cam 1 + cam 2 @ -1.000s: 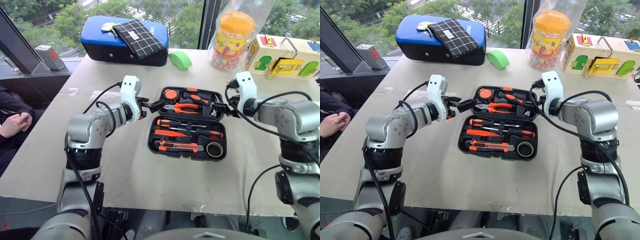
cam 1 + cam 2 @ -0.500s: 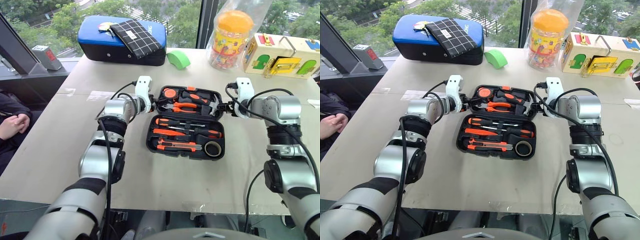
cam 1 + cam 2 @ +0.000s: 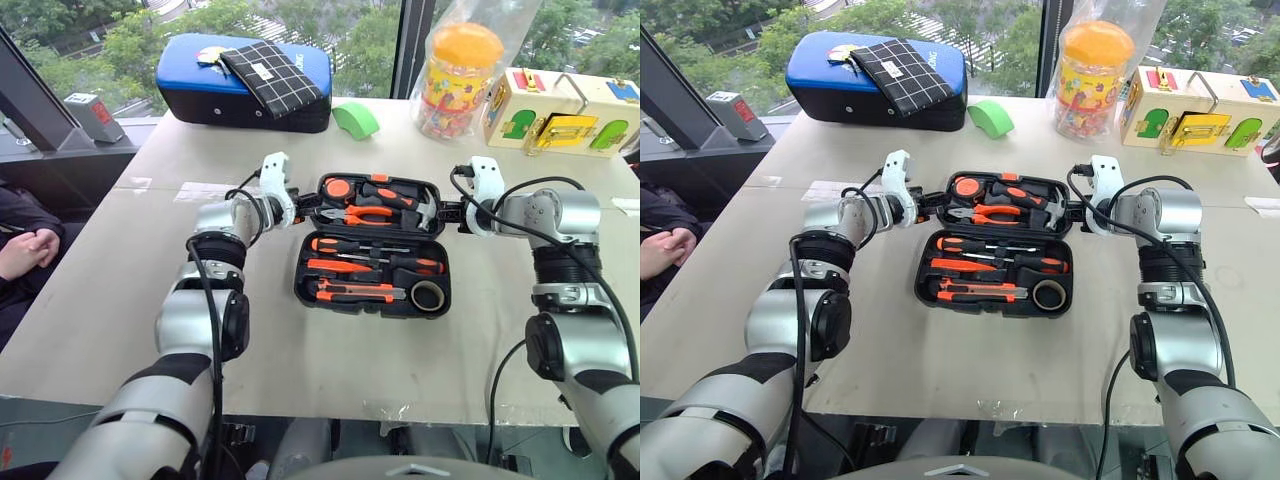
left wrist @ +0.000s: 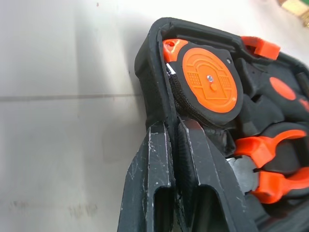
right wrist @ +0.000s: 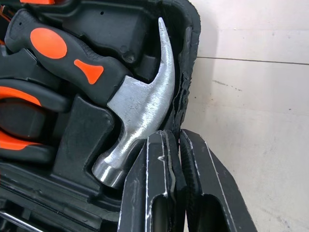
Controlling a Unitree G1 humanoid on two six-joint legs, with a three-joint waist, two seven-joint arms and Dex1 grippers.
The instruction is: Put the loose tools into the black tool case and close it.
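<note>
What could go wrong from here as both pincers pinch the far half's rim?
1. The left pincer and right pincer each grip only the thin side rim of the black tool case; it may slip out mid-fold.
2. The hammer head lies against the rim by the right pincer; if it shifts when that half tilts, the case may not shut.
</note>
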